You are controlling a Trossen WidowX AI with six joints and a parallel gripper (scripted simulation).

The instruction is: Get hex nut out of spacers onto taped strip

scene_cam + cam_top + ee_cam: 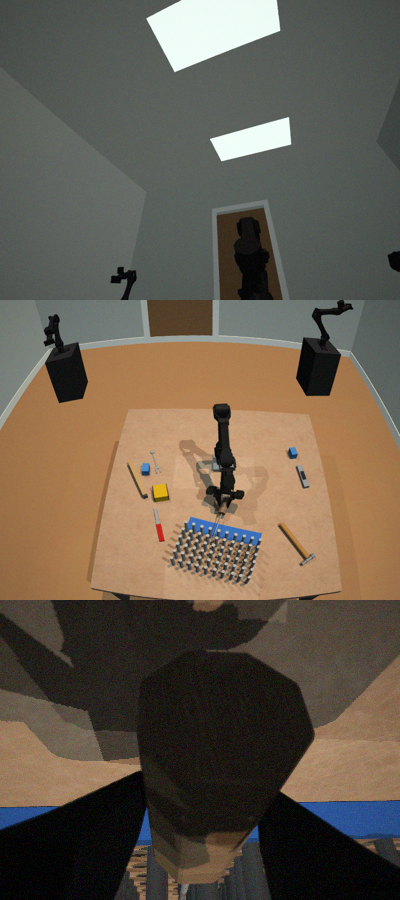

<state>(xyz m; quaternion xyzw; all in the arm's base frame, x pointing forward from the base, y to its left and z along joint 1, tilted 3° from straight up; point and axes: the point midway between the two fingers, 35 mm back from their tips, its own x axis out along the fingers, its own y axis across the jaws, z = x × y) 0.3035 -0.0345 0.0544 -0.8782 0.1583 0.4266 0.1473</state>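
Observation:
My gripper (222,506) is shut on the wooden handle of a hook tool (222,509) (215,765). It hangs just behind the blue taped strip (248,534) (345,817). The tool's thin metal shaft (215,526) slants forward across the strip and reaches in between the first rows of grey standing spacers (213,554). In the wrist view the handle fills the middle between my two dark fingers, and spacer tops (250,870) show below it. The hex nut is hidden among the spacers.
On the left of the table lie a wooden ruler (137,479), a blue cube (145,468), a small fork-ended wrench (155,461), a yellow block (160,492) and a red-handled tool (158,525). On the right lie a hammer (296,543), a grey bar (302,476) and a blue cube (292,452).

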